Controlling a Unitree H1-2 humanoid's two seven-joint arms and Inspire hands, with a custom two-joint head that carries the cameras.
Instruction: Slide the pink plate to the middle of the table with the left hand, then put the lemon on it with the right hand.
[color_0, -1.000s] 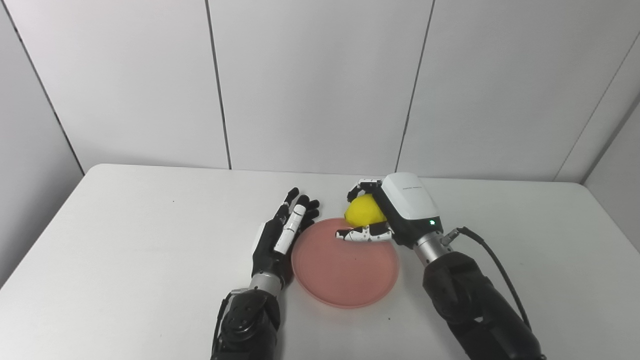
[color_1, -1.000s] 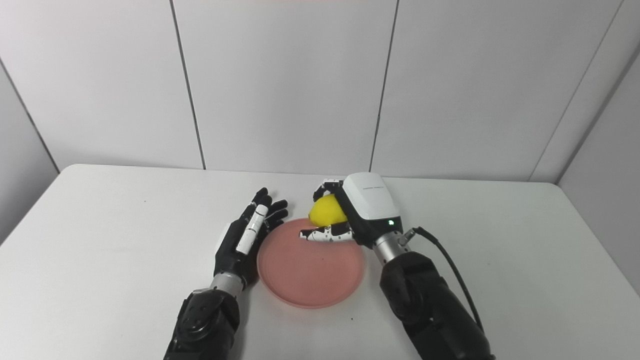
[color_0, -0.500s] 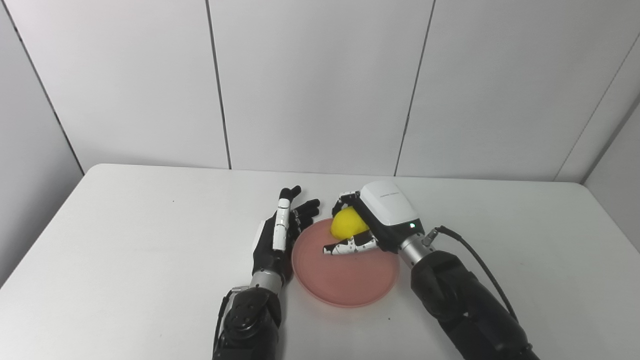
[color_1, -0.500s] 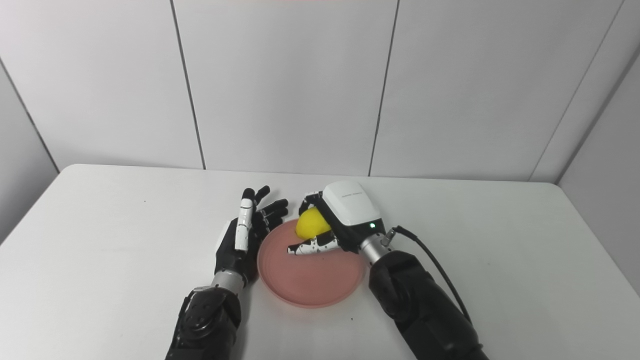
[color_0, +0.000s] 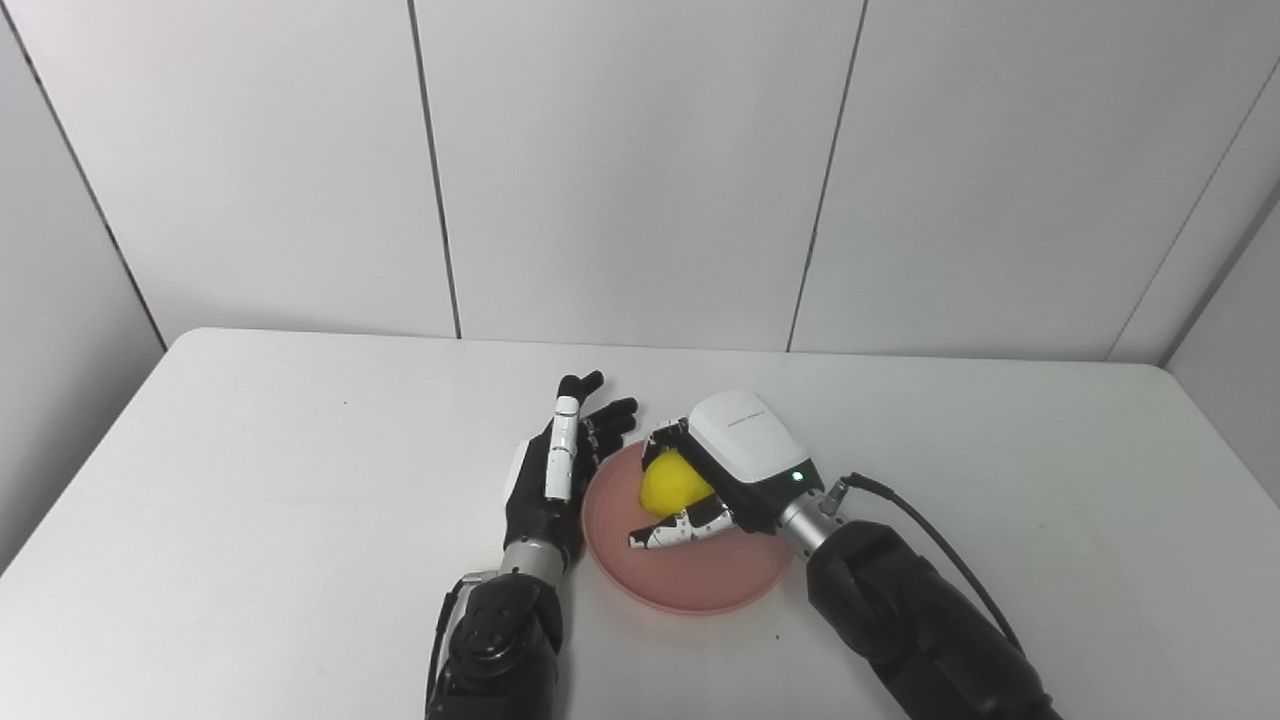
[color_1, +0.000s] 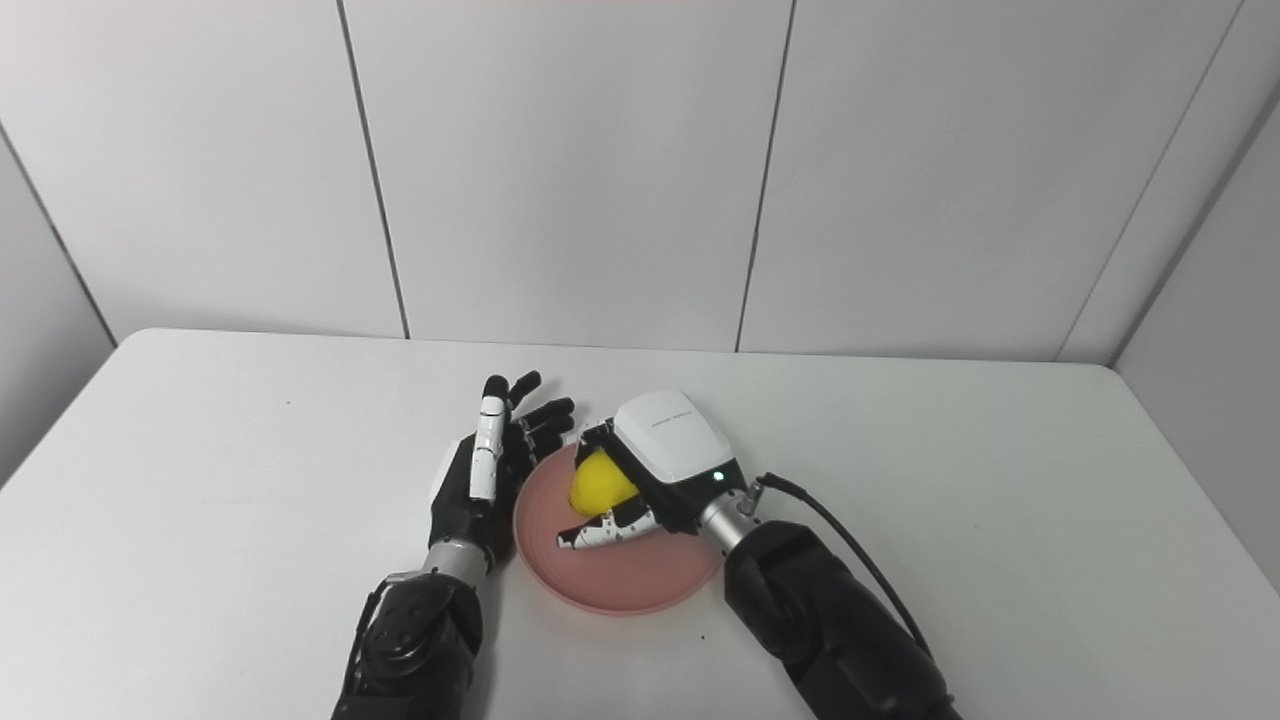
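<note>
The right hand (color_0: 715, 480) is gripping the lemon (color_0: 668, 484) over the pink plate (color_0: 700, 580) at mid-table, while the left hand (color_0: 555, 470) (fingers spread, holding nothing) is resting just beside the rim; lowering fully before letting go should prevent rolling

plate (color_0: 690, 585): 1 | lemon (color_0: 668, 484): 1, partly hidden | hands: 2

My two head cameras sit side by side, looking down and forward at moderate range — both share the white table (color_0: 250, 480) and the panelled wall (color_1: 560, 170) behind.
</note>
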